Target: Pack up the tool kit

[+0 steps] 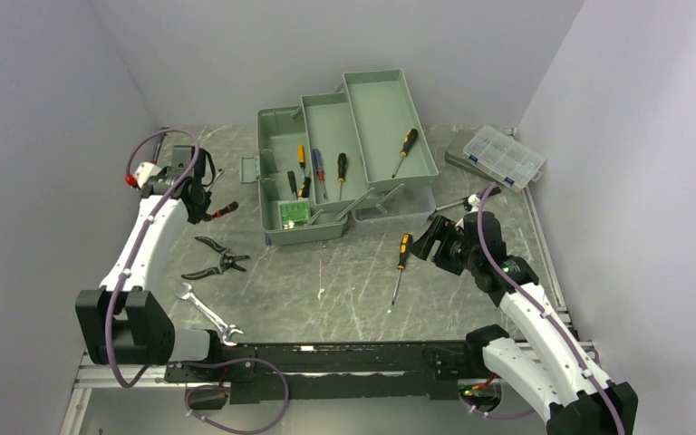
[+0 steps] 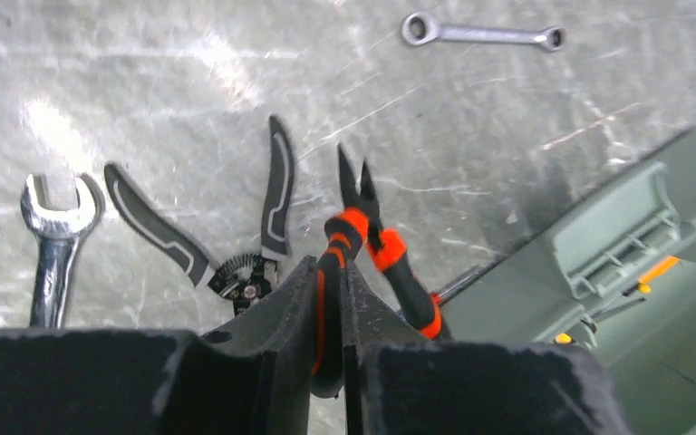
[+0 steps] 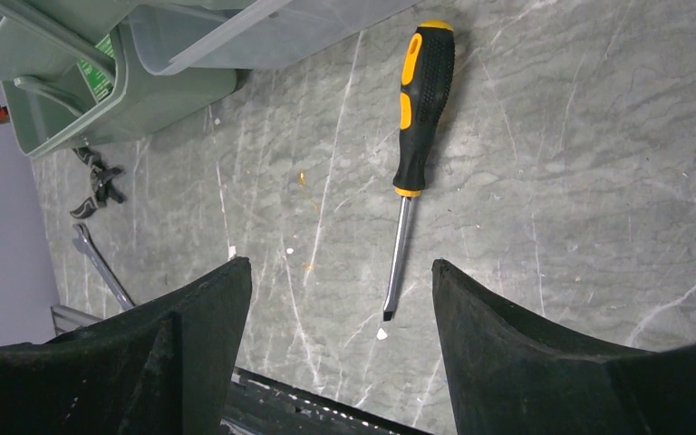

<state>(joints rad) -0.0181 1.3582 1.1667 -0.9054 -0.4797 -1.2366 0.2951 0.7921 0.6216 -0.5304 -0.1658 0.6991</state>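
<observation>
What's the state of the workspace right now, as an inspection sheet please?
Surface: grey marbled table.
Job's things: green toolbox open, trays folded out, screwdrivers inside; yellow-black screwdriver, black-handled cutters and wrench loose on the table.
Clutter: clear organizer box at far right.
Grippers: left gripper shut on orange-handled pliers; right gripper open above the yellow-black screwdriver.
Cables: purple cable along each arm.
Surroundings: plain grey walls.

Plain pale walls (image 1: pixel 45 91) close in the table (image 1: pixel 344 290) on three sides. Its top is grey and stone-patterned, veined white, and shines in bright patches.
</observation>
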